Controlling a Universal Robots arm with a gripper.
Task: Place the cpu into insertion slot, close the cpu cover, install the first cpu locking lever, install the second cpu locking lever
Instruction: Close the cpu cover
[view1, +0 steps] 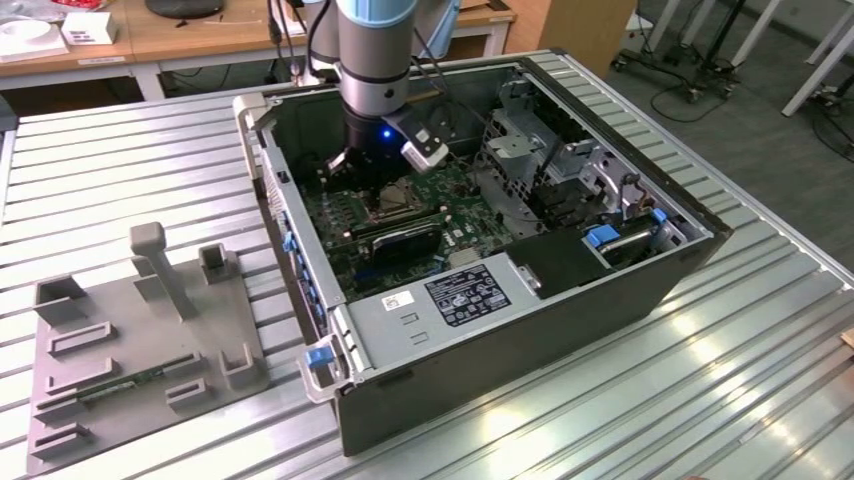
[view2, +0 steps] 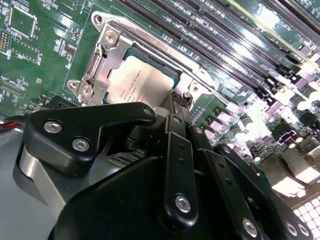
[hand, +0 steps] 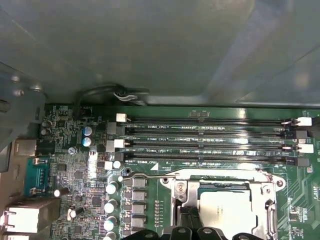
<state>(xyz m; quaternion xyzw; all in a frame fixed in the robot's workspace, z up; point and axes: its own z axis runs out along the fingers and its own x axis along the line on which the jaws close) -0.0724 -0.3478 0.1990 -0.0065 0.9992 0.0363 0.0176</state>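
In the upper middle of the exterior view the arm reaches down into the open computer case (view1: 694, 240) on the table (view1: 134, 150), and the claw (view2: 176, 102) hangs over the insertion slot (view1: 395, 200). In the second wrist view the claw looks drawn together, with nothing visible between its tips. Those tips point at the frame of the cpu cover (view2: 102, 60), at the edge of its window. Whether they touch the metal or hover just above it I cannot tell.

The cpu (view2: 145, 80) lies just beyond the tips, flat in the slot. Its pale silvery face shows through the window, so it looks seated with the cover folded down over it. The socket is square and has no long axis of its own. The long line here is a thin lever rod (hand: 210, 175) lying along the cover's edge, parallel to the black memory slots (hand: 210, 142) and on their side. The claw sits on the cover's other side, away from those slots. A grey fixture tray (view1: 134, 330) rests well apart, at the lower left of the exterior view
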